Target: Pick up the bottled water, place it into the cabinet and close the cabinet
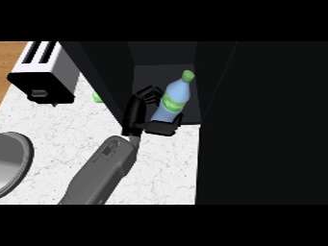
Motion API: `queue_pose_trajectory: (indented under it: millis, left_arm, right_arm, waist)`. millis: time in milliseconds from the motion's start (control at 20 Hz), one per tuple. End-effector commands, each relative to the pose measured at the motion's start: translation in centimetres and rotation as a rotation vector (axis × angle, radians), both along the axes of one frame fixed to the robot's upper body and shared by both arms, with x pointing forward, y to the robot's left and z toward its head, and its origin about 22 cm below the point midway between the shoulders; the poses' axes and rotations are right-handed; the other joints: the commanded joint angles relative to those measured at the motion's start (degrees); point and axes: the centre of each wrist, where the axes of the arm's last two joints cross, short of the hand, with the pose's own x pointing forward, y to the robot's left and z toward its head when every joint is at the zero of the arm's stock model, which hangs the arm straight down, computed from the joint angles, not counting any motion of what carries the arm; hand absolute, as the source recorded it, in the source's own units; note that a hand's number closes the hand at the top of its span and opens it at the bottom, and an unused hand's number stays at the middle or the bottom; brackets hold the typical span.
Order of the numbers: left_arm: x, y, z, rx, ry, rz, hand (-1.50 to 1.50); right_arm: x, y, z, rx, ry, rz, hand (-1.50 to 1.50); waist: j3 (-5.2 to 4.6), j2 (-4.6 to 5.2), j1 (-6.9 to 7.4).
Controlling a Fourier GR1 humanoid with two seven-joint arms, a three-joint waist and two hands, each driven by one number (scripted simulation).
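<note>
Head view: at the frame's centre a hand [144,111] grasps the bottle [172,100], fingers on its left, thumb curled round its base. Which arm this is cannot be told. The bottle sits at the mouth of the dark cabinet [216,86], tilted, its long axis running up and right, green cap deepest inside. Judging by this, the coming move is setting it down farther in. A toaster [45,72] stands upper left.

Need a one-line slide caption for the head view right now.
Robot hand curled round the bottled water, holding it at the open cabinet mouth, toaster at left.
</note>
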Motion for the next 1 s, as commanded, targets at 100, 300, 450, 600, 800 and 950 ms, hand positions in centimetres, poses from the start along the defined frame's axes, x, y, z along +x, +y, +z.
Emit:
queue_pose_trajectory:
  millis: [100,300,450,600,800,950]
  left_arm:
    - [3.4,-1.9,3.1,0.015,0.045,0.047,1.5]
    - [4.9,-2.2,4.5,-0.013,0.09,0.105,1.5]
    - [5.2,-1.3,3.0,0.087,0.06,0.193,1.5]
    - [6.9,-1.3,4.5,0.139,0.066,0.258,1.5]
    - [6.9,-0.5,2.8,0.353,0.014,0.373,1.5]
    - [7.5,-0.4,3.4,0.428,-0.002,0.446,-1.5]
  right_arm:
    - [0.1,-0.3,1.5,0.039,-0.052,0.014,-1.5]
    - [0.5,-0.7,2.2,0.042,-0.044,0.016,-1.5]
    - [-0.2,-0.8,1.8,0.052,-0.041,0.019,-1.5]
    - [0.3,-1.6,0.7,0.03,-0.045,0.027,-1.5]
    - [0.2,-1.4,1.1,0.04,-0.075,0.047,-1.5]
    - [0.1,-2.0,1.2,0.014,-0.058,0.059,-1.5]
  waist:
    - [-0.01,0.24,-0.64]
    - [-0.03,0.7,-0.86]
    - [0.0,0.52,-1.33]
    - [0.04,1.04,-1.43]
    - [0.07,1.34,-2.37]
    - [0.05,1.23,-2.1]
